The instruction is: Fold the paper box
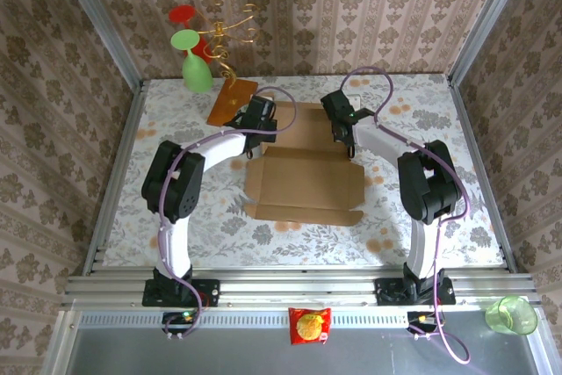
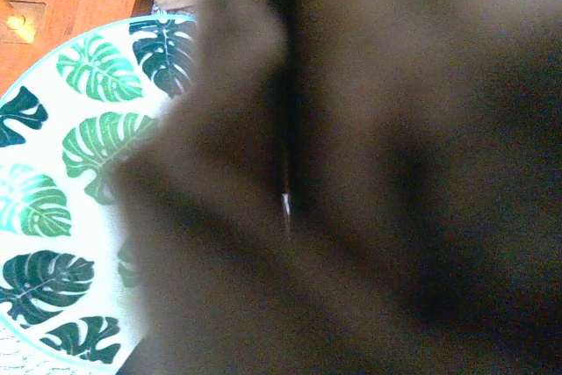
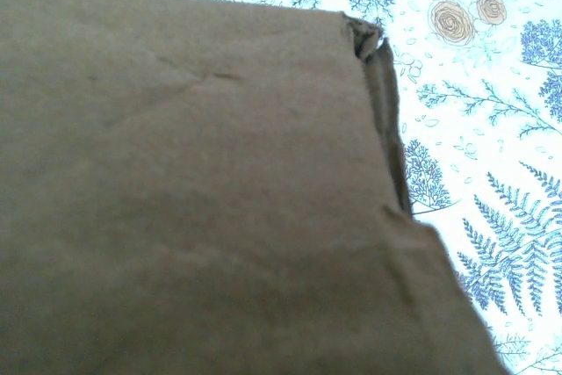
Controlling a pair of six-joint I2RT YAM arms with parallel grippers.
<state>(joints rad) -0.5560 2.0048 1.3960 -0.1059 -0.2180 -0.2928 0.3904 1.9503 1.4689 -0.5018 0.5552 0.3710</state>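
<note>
The plain brown, die-cut cardboard paper box [image 1: 303,183] lies mid-table with its long axis running left to right, its far panel flanked by the clenched left gripper [image 1: 260,125] and clenched right gripper [image 1: 345,132], each equally near a far corner, though I cannot tell whether either pinches cardboard

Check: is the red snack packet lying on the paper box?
No, the snack packet lies on the grey ledge at the near edge, apart from the paper box.
</note>
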